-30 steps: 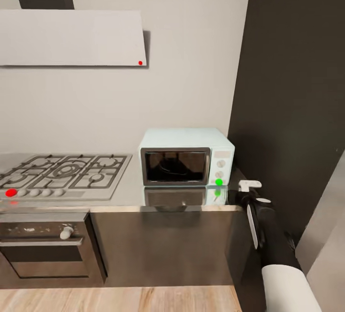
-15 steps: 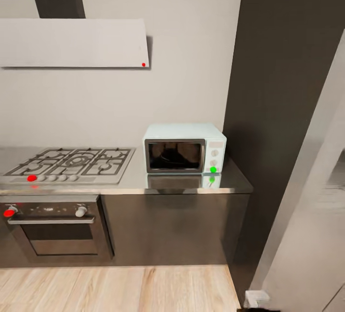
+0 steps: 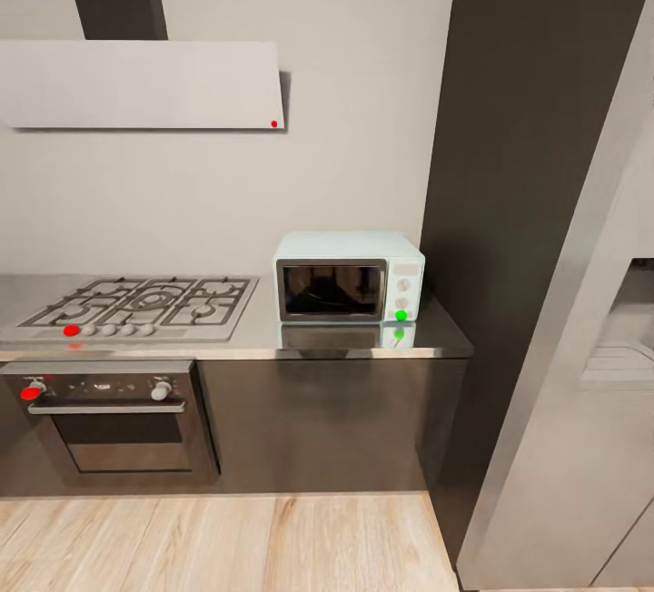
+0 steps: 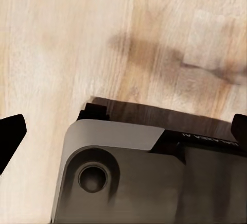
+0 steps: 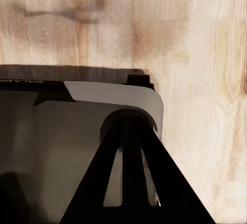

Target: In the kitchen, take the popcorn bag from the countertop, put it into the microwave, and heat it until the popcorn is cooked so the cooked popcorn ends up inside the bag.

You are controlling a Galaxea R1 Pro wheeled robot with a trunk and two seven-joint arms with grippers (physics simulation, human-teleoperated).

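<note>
Microwave, mint-blue box with dark glass door (image 3: 349,276), door shut, sits on your glossy grey countertop (image 3: 254,338) beside grey gas hob (image 3: 136,306); wood floor (image 3: 218,542) below. Tool states: cannot tell.

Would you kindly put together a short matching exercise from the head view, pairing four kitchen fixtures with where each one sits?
Things:
1. microwave
2. gas hob
3. built-in oven
4. extractor hood

Places:
A. set in the cabinets beneath the hob
B. on the wall above the hob
C. on the countertop at its right end, door closed
D. sunk into the countertop, left of the microwave

Pairs: 1-C, 2-D, 3-A, 4-B
</note>
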